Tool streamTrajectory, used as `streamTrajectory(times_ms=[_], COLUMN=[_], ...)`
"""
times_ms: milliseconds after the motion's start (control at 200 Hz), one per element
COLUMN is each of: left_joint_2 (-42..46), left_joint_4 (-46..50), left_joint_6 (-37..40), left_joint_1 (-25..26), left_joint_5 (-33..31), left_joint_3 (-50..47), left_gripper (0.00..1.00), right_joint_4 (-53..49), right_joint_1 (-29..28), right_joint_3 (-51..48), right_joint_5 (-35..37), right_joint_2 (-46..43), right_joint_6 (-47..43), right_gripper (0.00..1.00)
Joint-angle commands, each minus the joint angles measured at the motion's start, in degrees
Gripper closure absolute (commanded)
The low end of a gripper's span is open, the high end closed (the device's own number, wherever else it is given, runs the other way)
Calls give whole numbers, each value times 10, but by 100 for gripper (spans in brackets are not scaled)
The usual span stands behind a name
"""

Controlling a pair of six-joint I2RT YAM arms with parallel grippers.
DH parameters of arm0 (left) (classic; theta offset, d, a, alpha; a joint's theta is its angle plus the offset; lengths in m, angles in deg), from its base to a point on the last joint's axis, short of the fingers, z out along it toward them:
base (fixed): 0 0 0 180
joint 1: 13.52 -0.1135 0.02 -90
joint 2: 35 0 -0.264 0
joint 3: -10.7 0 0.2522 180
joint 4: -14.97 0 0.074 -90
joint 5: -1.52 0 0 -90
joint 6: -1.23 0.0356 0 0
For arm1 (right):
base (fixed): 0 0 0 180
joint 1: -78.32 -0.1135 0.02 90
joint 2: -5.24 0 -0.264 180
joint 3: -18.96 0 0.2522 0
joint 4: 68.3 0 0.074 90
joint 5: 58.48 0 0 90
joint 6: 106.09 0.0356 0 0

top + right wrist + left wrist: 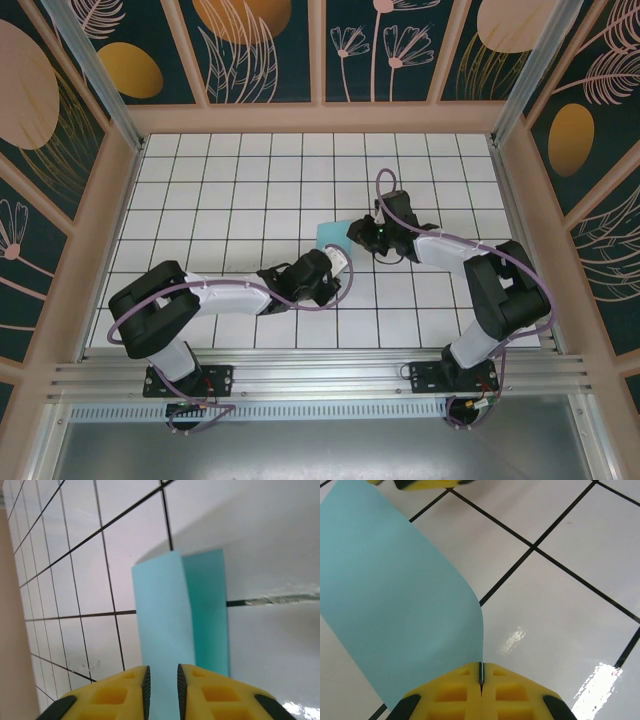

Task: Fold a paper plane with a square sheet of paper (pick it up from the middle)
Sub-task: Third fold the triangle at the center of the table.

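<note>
Left gripper [481,679] pinched the square sheet of paper [395,610] tight; right gripper [161,682], slightly parted astride it, could let the fold slip.

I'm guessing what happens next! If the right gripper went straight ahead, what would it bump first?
The paper, most likely. It rises right in front of the right gripper and seems to start in the gap between its slightly parted jaws, though depth is hard to judge.

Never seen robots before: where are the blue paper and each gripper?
paper [395,605]: left wrist view, its curved middle.
left gripper [481,672]: left wrist view, between fingertips.
right gripper [161,675]: right wrist view, between fingertips.
</note>
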State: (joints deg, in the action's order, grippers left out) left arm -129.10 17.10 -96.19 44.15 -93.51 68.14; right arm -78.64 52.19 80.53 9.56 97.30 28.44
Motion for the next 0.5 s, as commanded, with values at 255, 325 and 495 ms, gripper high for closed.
streamTrajectory(times_ms=[255,325,495], left_joint_2=[5,4,1], left_joint_4=[16,16,20], left_joint_6=[-20,-23,-30], left_joint_1=[-30,-35,-46], left_joint_5=[97,106,132], left_joint_3=[14,14,15], left_gripper=[100,100,100], right_joint_4=[-36,-57,-97], right_joint_1=[-15,-15,-15], right_joint_3=[105,122,151], right_joint_5=[-51,-35,-17], right_joint_2=[119,140,183], right_joint_6=[-68,-82,-124], right_gripper=[89,89,89])
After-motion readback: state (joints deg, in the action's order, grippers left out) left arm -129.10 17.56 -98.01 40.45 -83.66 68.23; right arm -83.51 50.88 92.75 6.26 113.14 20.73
